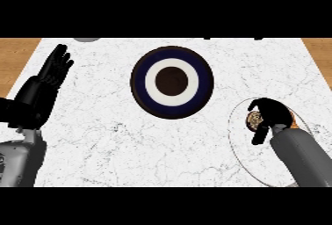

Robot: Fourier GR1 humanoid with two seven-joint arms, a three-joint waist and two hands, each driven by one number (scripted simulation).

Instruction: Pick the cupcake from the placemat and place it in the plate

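Black right hand (271,113) grips the cupcake (254,119) at the placemat (250,151); next, it likely lifts toward the plate (172,82); left hand (55,66) rests open.

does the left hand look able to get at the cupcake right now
Probably not. The cupcake is at the far right over the placemat, and the right hand is curled round it, covering much of it. The left hand rests open at the far left, with the plate between them.
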